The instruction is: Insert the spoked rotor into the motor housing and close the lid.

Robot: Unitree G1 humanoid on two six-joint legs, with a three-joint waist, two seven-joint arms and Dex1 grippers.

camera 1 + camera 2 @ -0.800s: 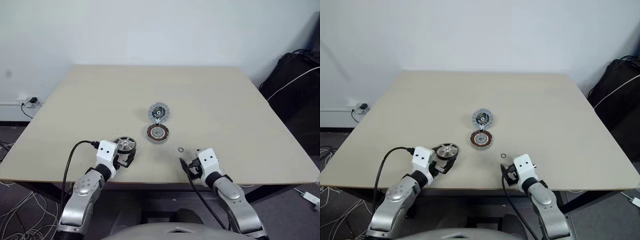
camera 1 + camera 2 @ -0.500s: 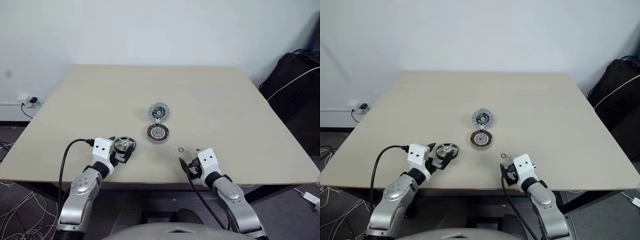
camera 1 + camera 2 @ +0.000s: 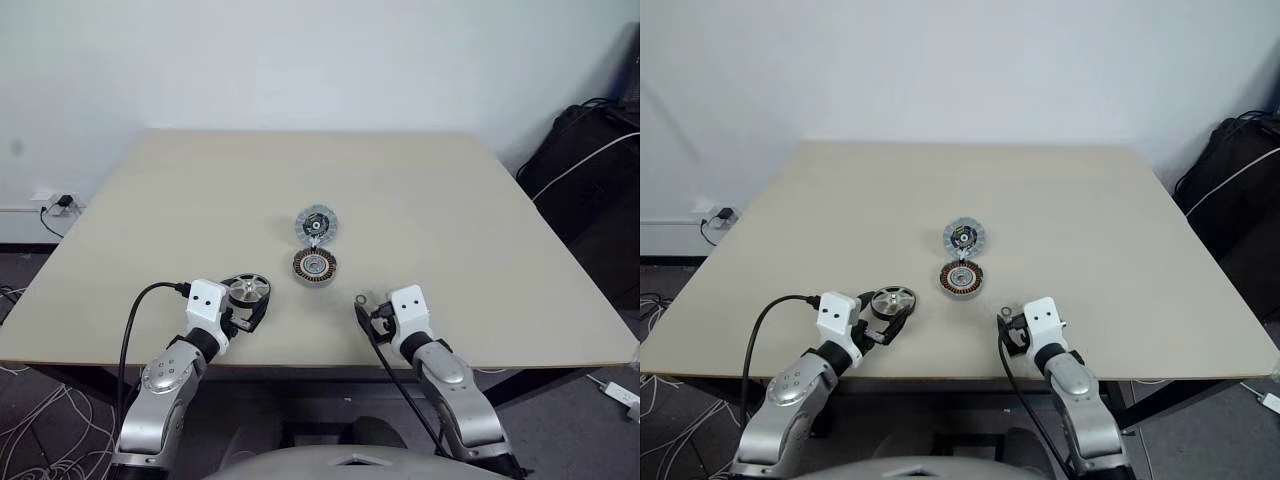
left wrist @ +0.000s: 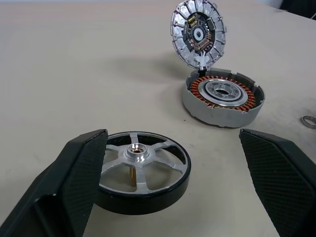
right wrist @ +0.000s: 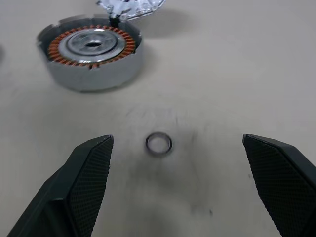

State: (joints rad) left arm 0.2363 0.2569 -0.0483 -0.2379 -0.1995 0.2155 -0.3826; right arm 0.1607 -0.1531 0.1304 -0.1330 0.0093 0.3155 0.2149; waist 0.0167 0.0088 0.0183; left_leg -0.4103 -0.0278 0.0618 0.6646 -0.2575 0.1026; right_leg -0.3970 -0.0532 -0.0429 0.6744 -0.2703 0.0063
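spoked rotor [image 4: 140,170], a shiny silver wheel with a dark rim, lies flat at lower left on the matte beige desk [image 3: 450,200], between the spread fingers of the left end effector [image 4: 173,173], ungripped. centre: copper-ringed motor housing [image 4: 223,96], round lid [image 4: 198,33] tilted up. right end effector [image 5: 182,182] gapes, empty, around a small metal ring [image 5: 158,143].

Lid [image 5: 129,7] cut off by the right wrist view's edge
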